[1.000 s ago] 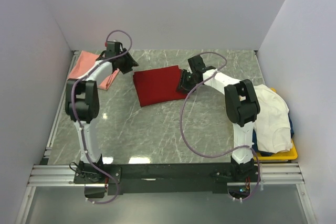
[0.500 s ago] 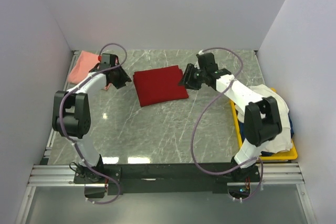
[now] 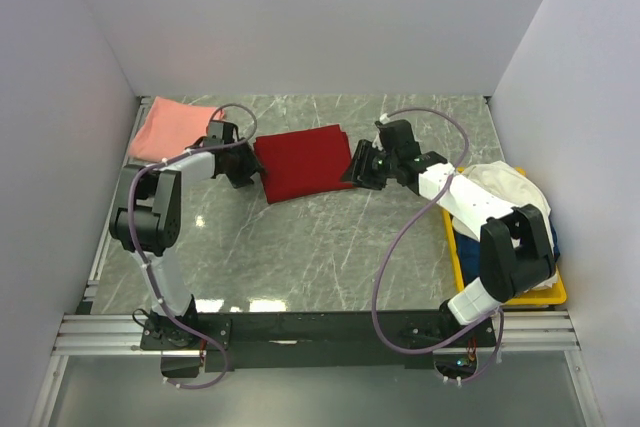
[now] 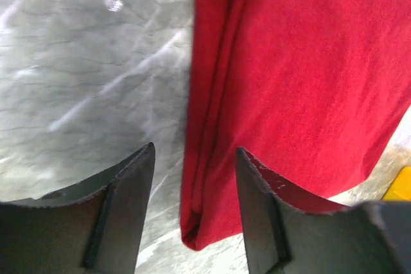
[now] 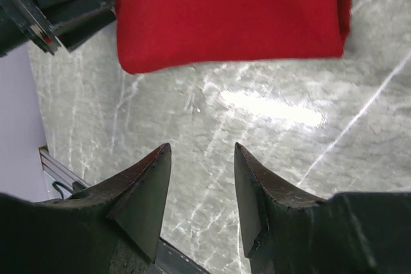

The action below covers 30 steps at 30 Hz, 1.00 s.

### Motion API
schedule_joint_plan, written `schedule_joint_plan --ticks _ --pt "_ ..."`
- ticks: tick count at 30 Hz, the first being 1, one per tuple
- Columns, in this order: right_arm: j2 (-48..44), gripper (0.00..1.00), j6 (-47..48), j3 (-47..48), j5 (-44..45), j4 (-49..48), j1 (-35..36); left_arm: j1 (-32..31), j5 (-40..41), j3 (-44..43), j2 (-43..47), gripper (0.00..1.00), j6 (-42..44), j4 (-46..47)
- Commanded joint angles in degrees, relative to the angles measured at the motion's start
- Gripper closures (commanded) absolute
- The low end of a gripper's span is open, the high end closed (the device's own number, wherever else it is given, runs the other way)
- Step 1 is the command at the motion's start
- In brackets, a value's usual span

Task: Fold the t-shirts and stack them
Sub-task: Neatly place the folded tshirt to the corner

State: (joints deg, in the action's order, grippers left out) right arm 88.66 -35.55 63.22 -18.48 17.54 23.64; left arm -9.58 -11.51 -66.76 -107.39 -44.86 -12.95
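The deep red t-shirt [image 3: 305, 162] lies folded into a rectangle at the table's middle back. My left gripper [image 3: 243, 169] is at its left edge. In the left wrist view that gripper [image 4: 194, 152] is open, and the folded edge of the red shirt [image 4: 302, 81] runs between its fingers, not pinched. My right gripper [image 3: 357, 169] is at the shirt's right edge. In the right wrist view it [image 5: 202, 149] stands open over bare marble, with the red shirt [image 5: 225, 11] just ahead. The salmon pink t-shirt [image 3: 175, 127] lies at the back left. The cream white t-shirt [image 3: 510, 202] is heaped at the right.
A yellow tray [image 3: 553, 292] at the right edge holds the white shirt and a dark blue cloth [image 3: 553, 237]. White walls close the table on the left, back and right. A metal rail [image 3: 320, 332] with both arm bases runs along the near edge.
My left gripper has come down from above the red shirt's back left corner to its left edge. My right gripper lifted and settled beside the right edge.
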Motion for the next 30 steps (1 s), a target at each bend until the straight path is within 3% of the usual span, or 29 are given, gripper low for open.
schedule_joint_plan --ticks 1,12,14,19,25,30 --pt "-3.32 0.49 0.22 -1.61 0.02 -2.68 0.35 -0.79 -1.68 -0.38 -1.06 0.43 -0.32 3.55" --pt "-7.19 0.50 0.39 -4.16 0.29 -2.77 0.44 -4.74 11.33 -11.36 -9.93 0.53 2.76 -7.61" --pt "-7.89 0.50 0.39 -4.42 0.20 -2.60 0.44 -5.36 13.16 -13.39 -11.77 0.59 3.02 -9.37" --pt "-10.08 0.50 0.48 -6.18 0.02 -2.25 1.14 -5.45 22.81 -22.41 -13.28 0.98 6.70 -17.52" --pt "-12.98 0.52 1.36 -7.23 1.34 -0.06 3.78 -5.18 38.65 -41.48 -17.32 1.00 15.92 -29.67" --pt "-14.57 0.52 1.71 -7.85 1.87 0.74 5.19 -4.30 47.09 -49.86 -19.52 1.00 24.02 -33.37"
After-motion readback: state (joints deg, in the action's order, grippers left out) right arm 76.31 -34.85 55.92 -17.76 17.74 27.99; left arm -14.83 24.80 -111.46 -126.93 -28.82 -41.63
